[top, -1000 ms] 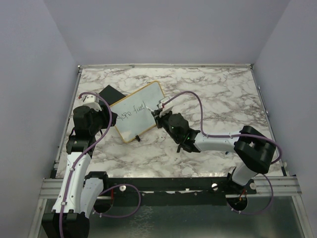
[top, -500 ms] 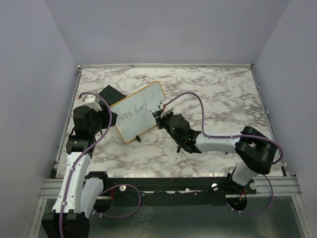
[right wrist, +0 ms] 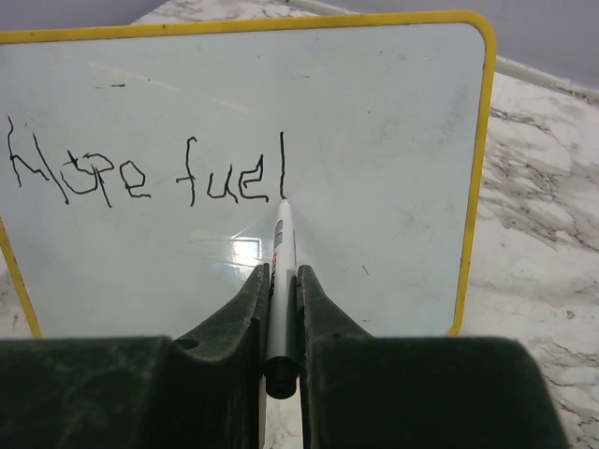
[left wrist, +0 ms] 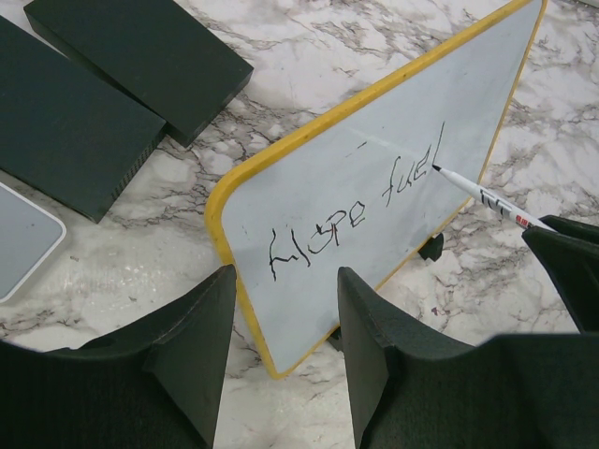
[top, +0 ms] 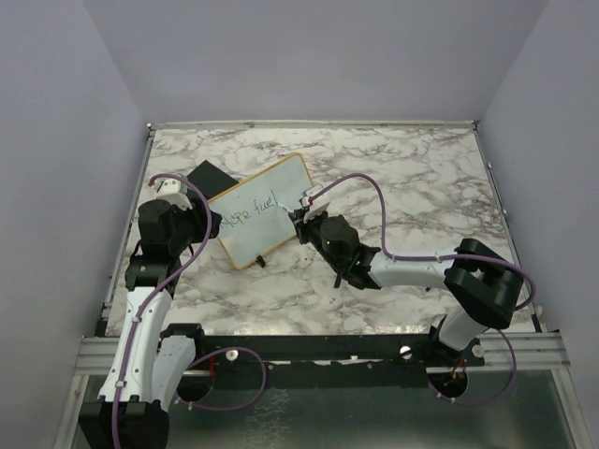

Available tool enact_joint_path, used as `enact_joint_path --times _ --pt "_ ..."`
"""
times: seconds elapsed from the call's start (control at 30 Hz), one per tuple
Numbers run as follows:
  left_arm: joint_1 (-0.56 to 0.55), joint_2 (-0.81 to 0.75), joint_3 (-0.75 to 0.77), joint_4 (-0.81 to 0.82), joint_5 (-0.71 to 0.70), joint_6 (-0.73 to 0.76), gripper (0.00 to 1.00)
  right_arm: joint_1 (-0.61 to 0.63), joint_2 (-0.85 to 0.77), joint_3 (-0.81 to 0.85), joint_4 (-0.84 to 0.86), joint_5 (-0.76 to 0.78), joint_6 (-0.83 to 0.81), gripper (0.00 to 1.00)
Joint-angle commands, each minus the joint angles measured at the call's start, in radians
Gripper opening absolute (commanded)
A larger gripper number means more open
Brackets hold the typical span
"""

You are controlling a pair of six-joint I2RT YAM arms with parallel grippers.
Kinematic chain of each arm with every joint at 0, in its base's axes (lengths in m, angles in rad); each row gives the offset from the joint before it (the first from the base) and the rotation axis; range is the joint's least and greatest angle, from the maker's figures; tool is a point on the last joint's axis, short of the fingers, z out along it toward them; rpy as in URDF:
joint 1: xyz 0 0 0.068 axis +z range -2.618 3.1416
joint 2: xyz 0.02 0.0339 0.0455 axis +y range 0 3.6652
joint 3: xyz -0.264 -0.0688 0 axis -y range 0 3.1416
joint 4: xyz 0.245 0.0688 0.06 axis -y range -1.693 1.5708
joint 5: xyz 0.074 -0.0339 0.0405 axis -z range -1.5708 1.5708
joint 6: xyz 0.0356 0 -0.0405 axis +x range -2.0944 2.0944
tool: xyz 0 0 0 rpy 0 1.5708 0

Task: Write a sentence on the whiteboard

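Note:
The whiteboard (top: 260,210) with a yellow frame stands tilted on the marble table (top: 402,178). It also shows in the left wrist view (left wrist: 374,201) and the right wrist view (right wrist: 374,140). The sentence (right wrist: 145,173) reads "Hope fuel" in thin dark marker (left wrist: 360,210). My right gripper (right wrist: 280,281) is shut on a white marker (right wrist: 281,271), whose tip touches the board at the foot of the "l". The marker also shows in the left wrist view (left wrist: 482,196). My left gripper (left wrist: 281,309) is open and empty, just in front of the board's near left corner.
Flat black blocks (left wrist: 140,47) lie on the marble behind the board's left end; one shows in the top view (top: 208,176). A white-rimmed grey object (left wrist: 23,238) lies at the left. Purple walls enclose the table on three sides.
The marker tip and the right gripper have shifted slightly down along the "l" stroke. The board and the left arm have not moved.

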Motion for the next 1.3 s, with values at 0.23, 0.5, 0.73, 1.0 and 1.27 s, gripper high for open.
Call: enact_joint_path --times 0.23,0.5,0.73,1.0,1.27 --pt "-0.007 -0.013 -0.01 0.018 0.026 0.0 0.5 -0.002 -0.019 -0.011 -0.03 0.052 0.0 0.0" --pt "-0.007 -0.012 -0.01 0.018 0.027 0.0 0.5 -0.002 -0.067 -0.038 -0.001 0.003 -0.009 0.0" --pt "-0.007 -0.013 -0.01 0.018 0.029 -0.002 0.5 -0.002 -0.1 -0.033 -0.03 0.024 0.005 0.0" --pt "-0.006 -0.013 -0.01 0.018 0.028 -0.002 0.5 -0.003 -0.054 0.009 -0.018 0.024 -0.01 0.0" --pt "-0.007 -0.01 -0.011 0.017 0.027 -0.002 0.5 -0.009 -0.016 0.045 -0.017 0.032 -0.026 0.0"
